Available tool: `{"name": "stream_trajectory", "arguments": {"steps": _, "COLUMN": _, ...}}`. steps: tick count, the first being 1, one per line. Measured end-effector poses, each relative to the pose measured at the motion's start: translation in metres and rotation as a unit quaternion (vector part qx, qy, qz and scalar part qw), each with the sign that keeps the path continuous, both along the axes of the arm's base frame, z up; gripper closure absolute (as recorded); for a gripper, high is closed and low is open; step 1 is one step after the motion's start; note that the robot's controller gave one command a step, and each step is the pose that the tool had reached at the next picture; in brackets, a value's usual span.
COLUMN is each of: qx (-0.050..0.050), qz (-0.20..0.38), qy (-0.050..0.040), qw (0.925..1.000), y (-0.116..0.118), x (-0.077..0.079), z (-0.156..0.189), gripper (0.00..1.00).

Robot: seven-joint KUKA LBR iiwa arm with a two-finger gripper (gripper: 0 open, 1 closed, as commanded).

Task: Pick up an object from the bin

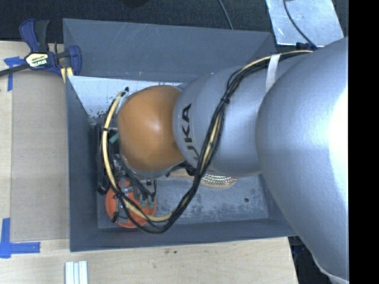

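where the gripper (pixel 127 187) hangs, orange round thing (pixel 118 210) beneath (lower-left corner), grip unclear

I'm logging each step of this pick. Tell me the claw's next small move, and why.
Likely a short straight descent: the claw sits low in the lower-left corner of the bin, directly over an orange rounded thing. The wall is close on the view's left, so moving sideways looks unneeded and risky.

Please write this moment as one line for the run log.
end effector low in bin, lower-left corner | below it: orange-red round thing | also: tan woven thing mid-bin
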State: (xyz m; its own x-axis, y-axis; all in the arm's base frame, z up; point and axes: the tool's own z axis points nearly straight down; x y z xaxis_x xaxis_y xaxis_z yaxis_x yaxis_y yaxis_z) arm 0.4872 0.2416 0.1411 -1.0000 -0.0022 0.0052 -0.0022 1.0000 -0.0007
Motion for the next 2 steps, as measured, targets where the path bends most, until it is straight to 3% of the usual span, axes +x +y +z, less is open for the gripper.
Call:
{"name": "stream_trajectory", "arguments": {"steps": 1, "qx": 0.001, "qz": -0.002, "qy": -0.0034, "qw": 1.0, "y": -0.001, "x": 0.002, "z": 0.003, "gripper": 0.0}}
{"name": "stream_trajectory", "arguments": {"steps": 2, "qx": 0.003, "qz": 0.297, "qy": -0.009, "qw": 0.9548, "y": -0.009, "x": 0.009, "z": -0.068, "gripper": 0.0}}
